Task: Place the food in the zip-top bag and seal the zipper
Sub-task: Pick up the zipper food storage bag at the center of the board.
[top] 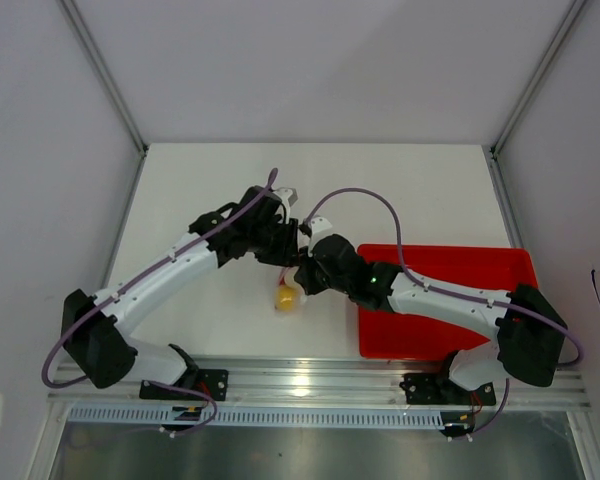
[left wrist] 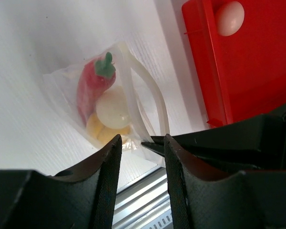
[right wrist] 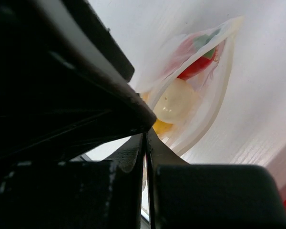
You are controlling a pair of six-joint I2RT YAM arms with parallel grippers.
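The zip-top bag (left wrist: 69, 90) is held up over the white table, seen as a small clear pouch (top: 286, 297) in the top view. Inside it are a whitish egg (left wrist: 113, 109), a yellow-orange piece (left wrist: 102, 131) and a red piece with a green cap (left wrist: 93, 86). Its pale zipper strip (left wrist: 158, 102) bows apart, so the mouth gapes. My right gripper (right wrist: 145, 136) is shut on the bag's mouth edge. My left gripper (left wrist: 142, 139) stands open just short of that edge, with nothing between its fingers. Another whitish egg (left wrist: 229, 18) rests in the red tray.
The red tray (top: 480, 265) lies to the right of the bag, under my right arm. Both arms meet over the table's middle (top: 300, 255). The metal rail (top: 310, 380) runs along the near table edge.
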